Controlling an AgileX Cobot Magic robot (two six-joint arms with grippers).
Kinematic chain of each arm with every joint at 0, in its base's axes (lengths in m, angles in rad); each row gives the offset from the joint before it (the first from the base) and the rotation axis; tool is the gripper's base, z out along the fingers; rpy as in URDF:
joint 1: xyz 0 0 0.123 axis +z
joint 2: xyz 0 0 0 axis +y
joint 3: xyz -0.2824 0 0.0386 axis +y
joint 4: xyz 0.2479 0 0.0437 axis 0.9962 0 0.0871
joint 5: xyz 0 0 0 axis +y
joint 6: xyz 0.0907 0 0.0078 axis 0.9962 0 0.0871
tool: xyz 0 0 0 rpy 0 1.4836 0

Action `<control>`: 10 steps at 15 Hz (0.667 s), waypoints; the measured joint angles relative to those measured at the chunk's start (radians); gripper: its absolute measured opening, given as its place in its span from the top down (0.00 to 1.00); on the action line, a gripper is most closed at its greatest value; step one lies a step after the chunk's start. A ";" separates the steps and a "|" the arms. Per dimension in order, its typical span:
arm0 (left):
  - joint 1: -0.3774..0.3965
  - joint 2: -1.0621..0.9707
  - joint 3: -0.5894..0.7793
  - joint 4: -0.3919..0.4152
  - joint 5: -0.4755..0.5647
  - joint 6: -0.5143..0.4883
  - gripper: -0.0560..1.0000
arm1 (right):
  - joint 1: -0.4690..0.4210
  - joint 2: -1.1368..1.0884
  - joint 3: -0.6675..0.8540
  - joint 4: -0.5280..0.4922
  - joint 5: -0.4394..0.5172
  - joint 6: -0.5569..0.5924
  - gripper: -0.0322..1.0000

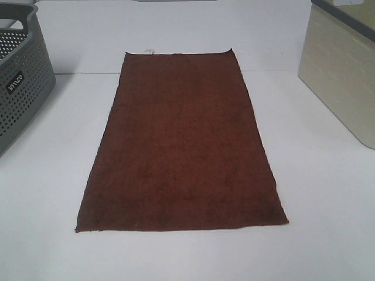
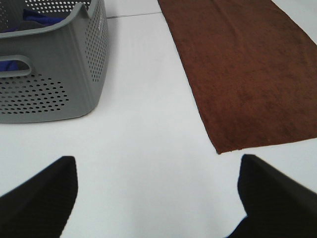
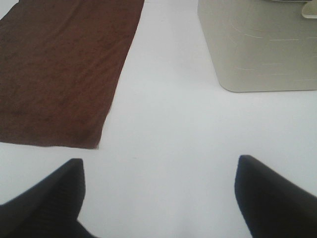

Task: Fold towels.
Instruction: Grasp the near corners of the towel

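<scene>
A grey perforated basket [image 1: 20,76] stands at the left edge of the white table [image 1: 53,175], well apart from the cloth, with something blue [image 2: 34,20] showing over its rim and through its handle slot. A beige open-topped bin [image 1: 343,76] occupies the far right side, also clear of the cloth. Nothing lies on or against the towel, and neither container touches it.

Between the two containers, the dark reddish-brown towel [image 1: 181,146] lies spread flat and unfolded in the middle of the table, long sides running away from the high camera. Its terry surface is plain and largely smooth, the edges slightly wavy, and a small white tag [image 1: 148,51] peeks from the far short edge.

The left gripper [image 2: 157,159] hangs over bare table near the towel's near left corner, its black fingers spread wide with nothing between them. The right gripper [image 3: 161,159] mirrors it near the near right corner, fingers likewise wide apart and empty. Neither arm appears in the high view.
</scene>
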 joint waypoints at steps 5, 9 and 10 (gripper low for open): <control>0.000 0.000 0.000 0.000 0.000 0.000 0.16 | 0.000 0.000 0.000 0.000 0.000 0.000 0.21; 0.000 0.000 0.000 0.000 0.000 0.000 0.16 | 0.000 0.000 0.000 0.000 0.000 0.000 0.21; 0.000 0.000 0.000 0.000 0.000 0.000 0.16 | 0.000 0.000 0.000 0.000 0.000 0.000 0.21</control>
